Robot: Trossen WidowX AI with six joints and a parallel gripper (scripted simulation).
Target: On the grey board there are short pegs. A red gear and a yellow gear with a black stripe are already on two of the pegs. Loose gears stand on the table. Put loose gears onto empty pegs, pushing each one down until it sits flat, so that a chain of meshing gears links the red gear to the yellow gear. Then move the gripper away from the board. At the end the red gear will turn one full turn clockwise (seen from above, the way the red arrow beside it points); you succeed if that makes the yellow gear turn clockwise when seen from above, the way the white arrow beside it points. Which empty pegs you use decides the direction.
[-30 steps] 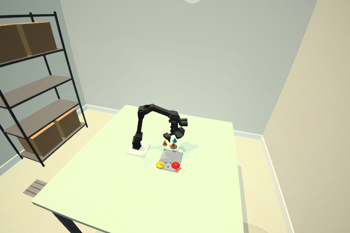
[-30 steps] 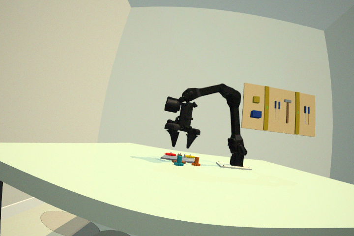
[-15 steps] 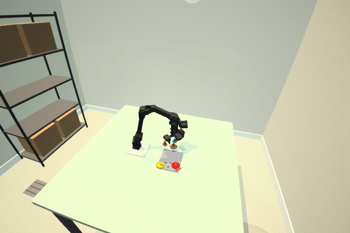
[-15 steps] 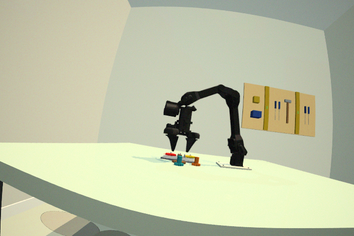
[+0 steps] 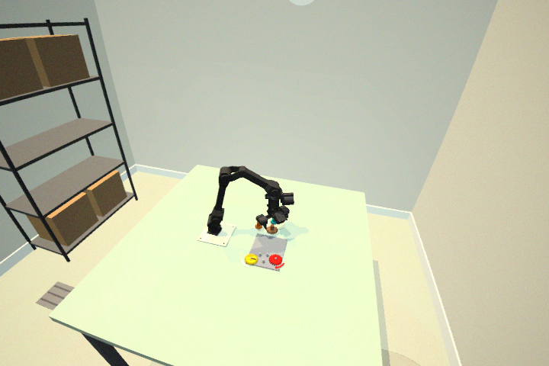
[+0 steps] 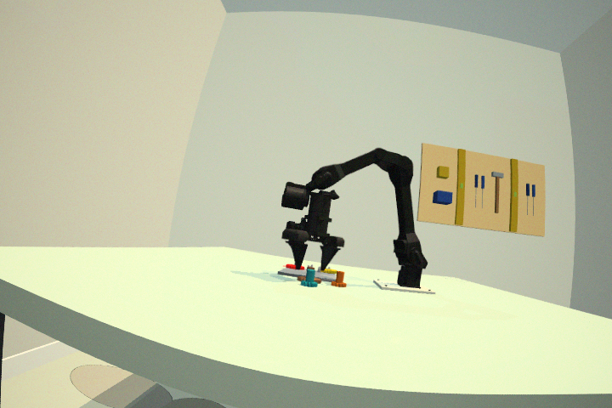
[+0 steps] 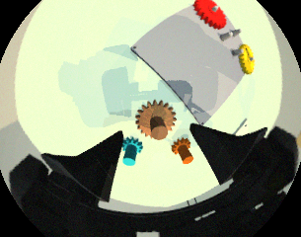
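Note:
My gripper [image 5: 272, 224] [image 6: 311, 269] [image 7: 157, 130] is open and empty, pointing down low over the loose gears. A large brown gear [image 5: 271, 230] [image 7: 149, 111] with an upright handle stands between the fingertips in the wrist view. A small teal gear [image 6: 310, 277] [image 7: 130, 154] and a small orange gear [image 5: 258, 226] [image 6: 339, 279] [image 7: 185, 154] stand beside it. The grey board [image 5: 268, 244] [image 7: 175, 56] carries the red gear [image 5: 275, 259] [image 6: 294, 266] [image 7: 210, 14] and the yellow gear [image 5: 252, 258] [image 7: 246, 59]. Several empty pegs stand between them, one peg [image 5: 263, 261] nearer the board's edge.
The arm's white base plate [image 5: 205, 239] [image 6: 386, 286] lies beside the board. A red arrow [image 5: 280, 266] curves beside the red gear. The loose gears stand close together just off the board's edge. A shelf rack [image 5: 50, 141] stands away from the table.

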